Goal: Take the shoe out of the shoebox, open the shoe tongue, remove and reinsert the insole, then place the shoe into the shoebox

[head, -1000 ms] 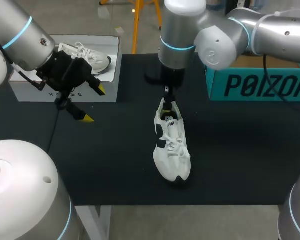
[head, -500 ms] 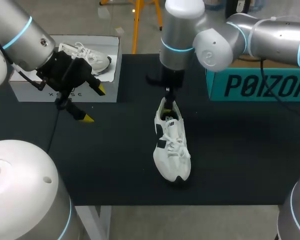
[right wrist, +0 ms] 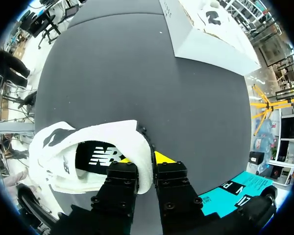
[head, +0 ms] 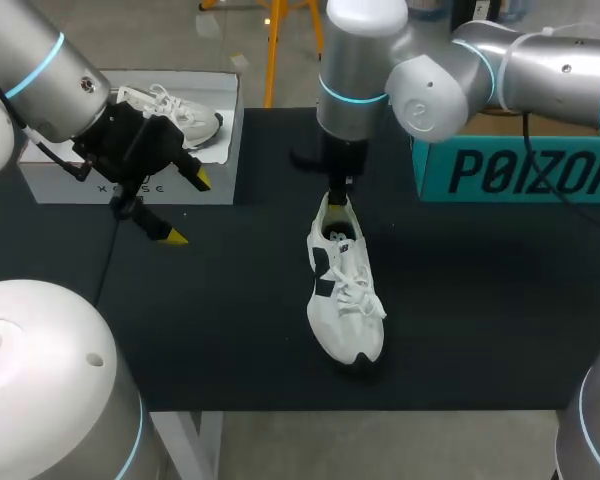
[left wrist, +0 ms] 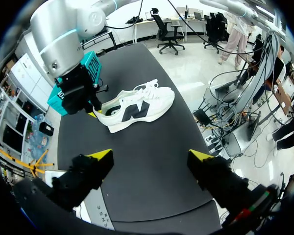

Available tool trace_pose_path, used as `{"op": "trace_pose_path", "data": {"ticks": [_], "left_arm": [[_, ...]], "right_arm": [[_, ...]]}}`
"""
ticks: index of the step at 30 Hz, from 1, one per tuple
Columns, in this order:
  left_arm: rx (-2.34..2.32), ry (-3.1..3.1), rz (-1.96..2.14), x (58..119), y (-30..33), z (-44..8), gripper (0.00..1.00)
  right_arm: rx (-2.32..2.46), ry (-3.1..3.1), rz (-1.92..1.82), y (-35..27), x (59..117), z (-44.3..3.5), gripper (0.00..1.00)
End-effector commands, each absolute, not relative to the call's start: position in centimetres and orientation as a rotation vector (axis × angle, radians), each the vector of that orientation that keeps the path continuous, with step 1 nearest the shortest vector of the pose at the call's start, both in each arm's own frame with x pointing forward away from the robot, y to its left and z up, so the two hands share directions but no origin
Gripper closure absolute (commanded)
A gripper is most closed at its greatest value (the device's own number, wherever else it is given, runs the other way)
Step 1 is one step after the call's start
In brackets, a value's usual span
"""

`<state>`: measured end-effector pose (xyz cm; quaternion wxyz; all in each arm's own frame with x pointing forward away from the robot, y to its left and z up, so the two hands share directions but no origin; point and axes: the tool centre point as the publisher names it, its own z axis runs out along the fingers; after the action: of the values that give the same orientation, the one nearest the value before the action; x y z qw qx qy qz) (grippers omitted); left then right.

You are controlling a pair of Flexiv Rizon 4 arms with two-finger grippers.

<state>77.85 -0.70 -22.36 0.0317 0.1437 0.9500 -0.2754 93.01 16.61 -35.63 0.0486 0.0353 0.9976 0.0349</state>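
The black table [head: 480,300] carries everything; the white shoebox [head: 55,185] sits just behind the left claw [head: 185,208], a second shoe [head: 185,115] lying in it; a teal box [head: 520,170] stands beside the right arm. The white shoe [head: 345,300] lies on the table out ahead of the right claw [right wrist: 146,164], which is clamped on its heel collar, one finger inside, one outside. The left claw hangs spread wide, holding nothing, well apart from the shoe. I judge the first step done; the dark insole [right wrist: 100,159] looks seated, the tongue looks unopened; tongue, insole and the return to the box all remain.
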Motion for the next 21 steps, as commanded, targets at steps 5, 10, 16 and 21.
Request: {"op": "trace_pose_path", "data": {"ticks": [5,10,16,21], "left_arm": [[0.443,2.930,-0.843,77.9,-0.7,-22.3,0.00],[0.443,2.930,-0.843,77.9,-0.7,-22.3,0.00],[0.443,2.930,-0.843,77.9,-0.7,-22.3,0.00],[0.443,2.930,-0.843,77.9,-0.7,-22.3,0.00]], "right_arm": [[0.173,2.987,-0.005,15.8,92.2,-31.7,1.00],[0.255,2.909,-0.064,15.3,94.0,-25.9,1.00],[0.391,2.824,-0.100,13.7,96.8,-19.0,1.00],[0.540,2.761,-0.149,10.6,99.6,-15.4,1.00]]}}
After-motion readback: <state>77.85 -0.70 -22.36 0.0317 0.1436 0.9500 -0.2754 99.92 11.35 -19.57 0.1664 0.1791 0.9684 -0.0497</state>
